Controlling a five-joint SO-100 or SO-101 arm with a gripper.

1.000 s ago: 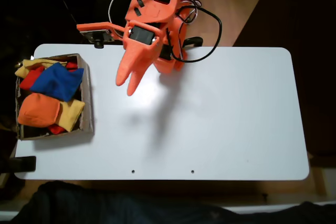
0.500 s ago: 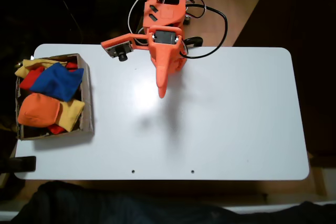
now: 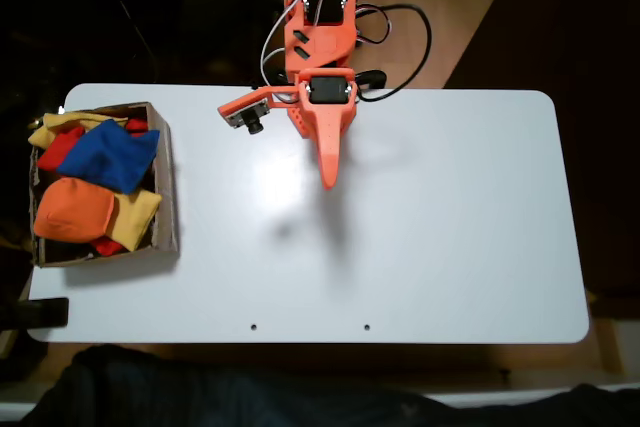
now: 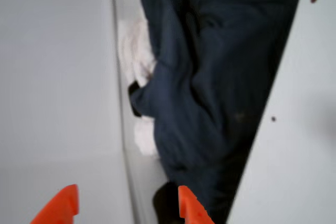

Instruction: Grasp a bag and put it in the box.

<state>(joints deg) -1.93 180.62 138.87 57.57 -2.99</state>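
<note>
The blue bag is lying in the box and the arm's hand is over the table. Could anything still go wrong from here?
1. The box is heaped: the blue bag lies on top of the other bags, about level with the rim, so a bump might tip it out.
2. The box sits at the left edge of the table; a nudge could push it off.
3. Loose cables loop behind the arm and could snag when the hand swings.
</note>
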